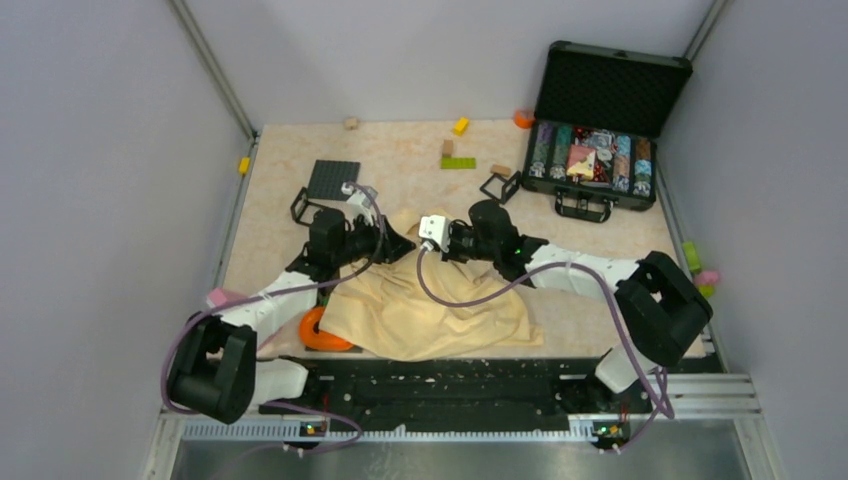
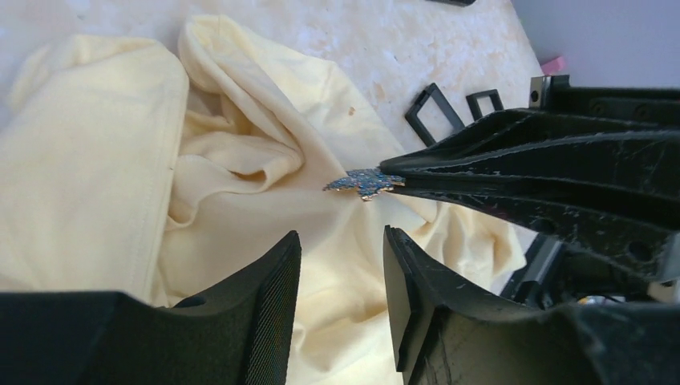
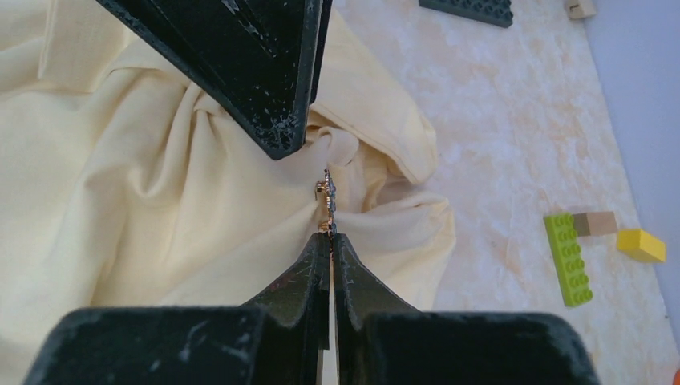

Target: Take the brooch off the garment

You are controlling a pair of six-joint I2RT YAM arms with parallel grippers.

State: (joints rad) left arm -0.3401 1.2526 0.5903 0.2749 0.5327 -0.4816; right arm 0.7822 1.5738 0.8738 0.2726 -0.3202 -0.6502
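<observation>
The pale yellow garment point(image 1: 430, 310) lies crumpled on the table's near middle. The brooch point(image 3: 327, 192), a tiny glittery blue-grey star, sticks up from a fold of it. It also shows in the left wrist view point(image 2: 365, 183). My right gripper point(image 3: 329, 237) is shut on the brooch's near edge, and its tips point(image 2: 394, 175) reach in from the right. My left gripper point(image 2: 341, 241) is open just above the cloth, close under the brooch, with only fabric showing between its pads. In the top view both grippers point(image 1: 405, 243) meet over the garment and hide the brooch.
An open black case of poker chips point(image 1: 600, 160) stands at the back right. Black square frames point(image 2: 437, 112) and a black baseplate point(image 1: 333, 180) lie behind the garment. A green brick point(image 3: 568, 257) with tan and yellow pieces lies at the back middle. An orange ring point(image 1: 322, 330) pokes out from under the garment's left edge.
</observation>
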